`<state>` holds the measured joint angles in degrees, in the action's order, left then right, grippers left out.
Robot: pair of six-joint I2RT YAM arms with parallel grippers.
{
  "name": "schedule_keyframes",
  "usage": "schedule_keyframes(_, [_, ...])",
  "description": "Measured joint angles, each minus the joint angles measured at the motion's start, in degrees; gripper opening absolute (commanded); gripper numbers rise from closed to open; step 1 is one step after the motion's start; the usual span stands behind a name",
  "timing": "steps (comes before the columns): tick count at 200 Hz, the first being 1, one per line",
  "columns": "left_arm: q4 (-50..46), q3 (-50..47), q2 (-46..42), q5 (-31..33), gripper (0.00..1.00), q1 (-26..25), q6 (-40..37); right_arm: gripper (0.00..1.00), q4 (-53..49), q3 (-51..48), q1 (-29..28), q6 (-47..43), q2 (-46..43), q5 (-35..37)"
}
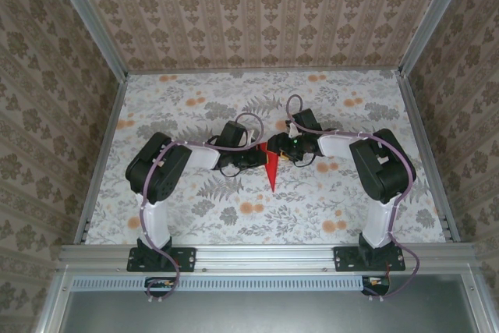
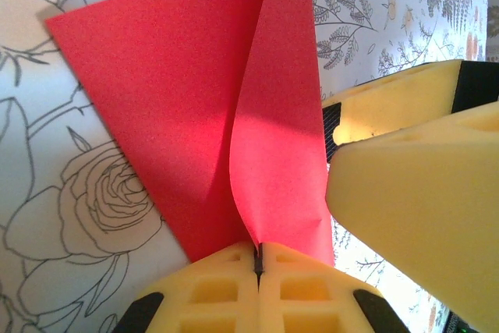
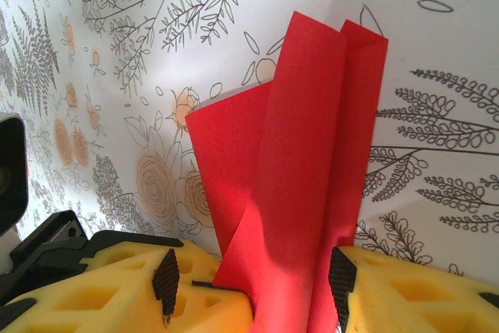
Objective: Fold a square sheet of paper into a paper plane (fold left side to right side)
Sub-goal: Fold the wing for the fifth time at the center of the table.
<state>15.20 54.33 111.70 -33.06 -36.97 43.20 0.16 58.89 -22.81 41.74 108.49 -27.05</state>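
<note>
At mid-table, on the left flank of the red shape, the left gripper (image 2: 257, 264) is pressing its jaws together on a thin lifted flap of the paper plane (image 1: 272, 171). The flap is curling up out of that pinch while the broader layer beside it is lying flat on the floral tablecloth (image 1: 195, 115). Just beside it, on the right flank, the right gripper (image 3: 252, 285) is standing about half spread, its two yellow fingers straddling the folded layers that are running between them. Whether its pads are actually bearing on the paper edges I cannot tell. In the top view both grippers are meeting over the far, wider end of the paper, left arm reaching in from the left, right arm from the right. The paper is lying between them as a narrow dart, long axis running far to near, and its tip is pointing near, toward the arm bases. Judgement: the fold is turning on that axis. The pinched flap is sitting left of the centre crease, so the left gripper, already holding it, is looking like the one to carry it rightward across the crease. The right gripper is crowding the landing side.
</note>
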Motion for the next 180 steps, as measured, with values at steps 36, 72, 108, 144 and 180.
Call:
schedule_keyframes(36, [-0.04, 0.00, 0.00, 0.00, 0.00, 0.22, 0.00, 0.58, 0.00, 0.00, 0.13, -0.22, -0.11, -0.09])
schedule_keyframes(72, [-0.11, 0.00, 0.00, 0.02, 0.00, 0.22, -0.02, 0.54, -0.81, -0.61, 1.27, -1.16, -2.58, 0.22])
schedule_keyframes(108, [-0.24, 0.00, 0.00, 0.09, 0.00, 0.22, 0.00, 0.32, -0.26, -0.61, 1.77, -1.31, -4.90, 0.20])
schedule_keyframes(144, [-0.79, 0.22, 0.00, 0.28, 0.00, 0.22, 0.00, 0.18, -0.15, -0.59, 1.60, -1.11, -3.80, -0.22])
schedule_keyframes(180, [-1.64, 0.59, 0.00, 0.50, 0.00, 0.20, 0.00, 0.17, -0.24, -0.33, 1.36, -1.11, -0.76, -0.42])
